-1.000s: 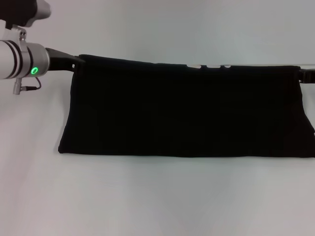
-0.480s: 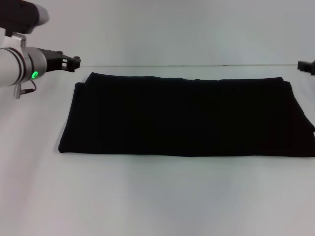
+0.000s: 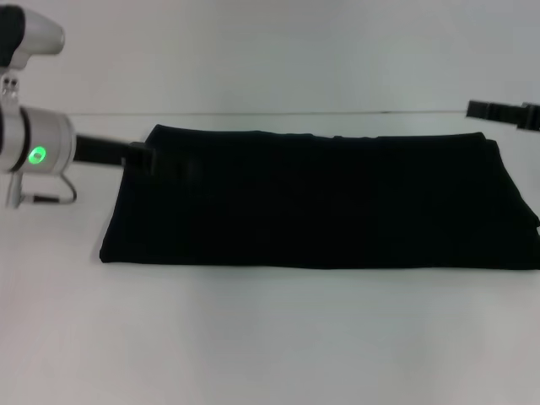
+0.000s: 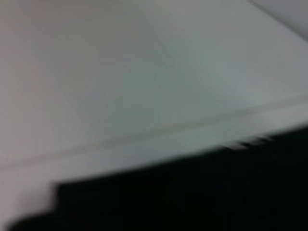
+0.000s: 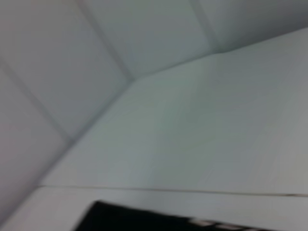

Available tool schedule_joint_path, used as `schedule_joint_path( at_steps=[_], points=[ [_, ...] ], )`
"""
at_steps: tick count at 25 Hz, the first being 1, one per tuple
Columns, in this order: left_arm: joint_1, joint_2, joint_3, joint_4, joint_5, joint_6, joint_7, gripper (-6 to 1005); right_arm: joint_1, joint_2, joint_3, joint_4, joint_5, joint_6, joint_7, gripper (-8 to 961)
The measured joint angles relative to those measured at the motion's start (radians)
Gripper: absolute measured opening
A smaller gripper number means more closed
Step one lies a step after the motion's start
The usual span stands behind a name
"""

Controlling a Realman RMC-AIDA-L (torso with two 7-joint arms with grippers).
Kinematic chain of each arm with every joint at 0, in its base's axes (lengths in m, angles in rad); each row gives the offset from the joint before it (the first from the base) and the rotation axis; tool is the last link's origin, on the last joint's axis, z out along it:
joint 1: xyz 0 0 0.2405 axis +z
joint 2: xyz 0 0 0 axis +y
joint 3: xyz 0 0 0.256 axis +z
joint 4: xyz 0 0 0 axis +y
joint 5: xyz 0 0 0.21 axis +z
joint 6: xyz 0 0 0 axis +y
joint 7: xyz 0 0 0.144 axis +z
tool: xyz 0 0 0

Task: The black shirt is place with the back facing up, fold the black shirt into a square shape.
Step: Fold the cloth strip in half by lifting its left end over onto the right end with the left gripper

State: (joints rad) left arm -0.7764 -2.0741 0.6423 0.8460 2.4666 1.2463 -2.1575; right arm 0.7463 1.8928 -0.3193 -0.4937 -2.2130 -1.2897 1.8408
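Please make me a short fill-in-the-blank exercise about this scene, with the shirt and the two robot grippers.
1. The shirt lying on the white table is ____ in colour.
2. The left gripper is at the shirt's far ____ corner.
3. The right gripper is beyond the shirt's far right corner, ____ from the cloth.

Missing words: black; left; apart

Plain white setup, nothing but table and wall.
White matte table (image 3: pixel 270 337) fills the head view; its top continues beyond a thin dark seam. Right wrist view shows wall panels (image 5: pixel 120 43) with faint joint lines meeting at a corner. Lighting even and diffuse, soft shadows only. No windows or other furniture visible.
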Motion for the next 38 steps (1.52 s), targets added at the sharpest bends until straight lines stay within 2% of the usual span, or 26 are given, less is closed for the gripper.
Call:
schedule_joint_path(
  at_steps=[3,5,6,10,13,16,23,27,33,38],
  points=[
    [0.02,0.026,-0.021,0.007,-0.035,0.181,-0.035,800,-0.008,0.012,-0.003,0.0,0.016,-0.096,-0.048,640],
    [0.023,0.031,-0.026,0.003,-0.038,0.214,-0.05,840,-0.009,0.022,-0.015,0.0,0.012,-0.125,-0.081,651],
    [0.025,0.041,-0.042,-0.017,-0.034,0.267,-0.094,860,-0.009,0.027,-0.027,0.0,0.01,-0.135,-0.097,657],
    [0.039,0.046,-0.056,-0.048,0.0,0.333,-0.194,901,-0.009,0.035,-0.117,-0.004,0.01,-0.153,-0.13,680],
    [0.042,0.046,-0.058,-0.051,0.066,0.343,-0.285,903,-0.001,0.035,-0.191,-0.009,0.01,-0.192,-0.151,697],
    [0.042,0.046,-0.06,-0.073,0.116,0.335,-0.381,905,0.012,0.039,-0.24,-0.02,0.011,-0.249,-0.18,879],
    [0.039,0.051,-0.068,-0.101,0.128,0.291,-0.539,902,0.05,0.074,-0.273,-0.069,0.014,-0.318,-0.194,904],
    [0.036,0.061,-0.129,-0.138,0.128,0.281,-0.611,900,0.06,0.09,-0.273,-0.088,0.015,-0.319,-0.195,918],
    [0.048,0.075,-0.285,-0.214,0.128,0.25,-0.685,900,0.071,0.098,-0.269,-0.099,0.016,-0.308,-0.202,912],
    [0.074,0.071,-0.316,-0.228,0.129,0.21,-0.739,900,0.077,0.1,-0.269,-0.101,0.024,-0.29,-0.21,914]
  ],
)
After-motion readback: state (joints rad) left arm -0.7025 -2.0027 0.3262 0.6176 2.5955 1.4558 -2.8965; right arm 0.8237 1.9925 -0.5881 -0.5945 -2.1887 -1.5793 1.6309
